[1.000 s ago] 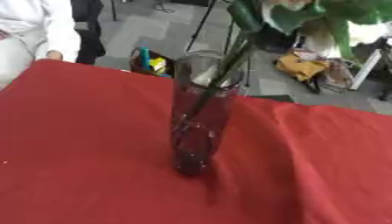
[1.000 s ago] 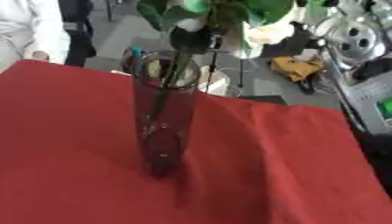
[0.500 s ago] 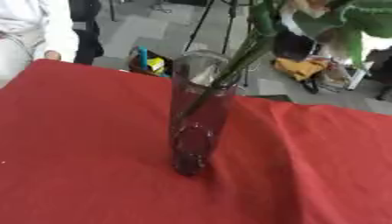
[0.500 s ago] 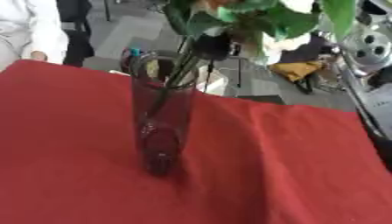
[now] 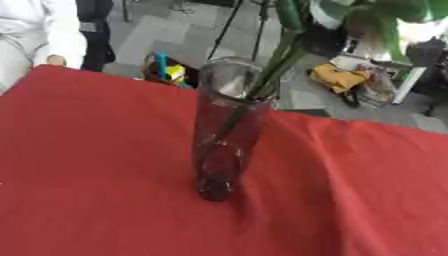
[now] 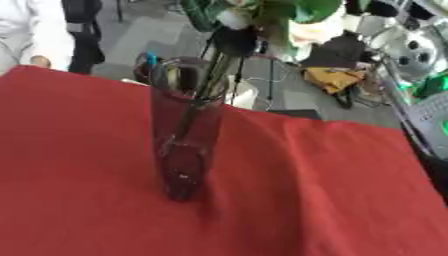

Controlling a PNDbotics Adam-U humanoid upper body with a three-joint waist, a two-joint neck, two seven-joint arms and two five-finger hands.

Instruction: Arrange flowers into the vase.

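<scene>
Leaning further right now, flower stems (image 5: 278, 60) stand in the vase (image 5: 223, 145); my right gripper holds them.

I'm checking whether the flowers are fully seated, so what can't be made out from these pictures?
- Blooms: cut off by the top edge in both eye views.
- Stem ends: blurred behind the dark glass of the vase, so their depth is unclear.
- Right gripper: holds the flowers, but is partly hidden by the blooms.

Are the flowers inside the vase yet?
Yes, in. The green stems pass through the rim and down inside the upright vase.
</scene>
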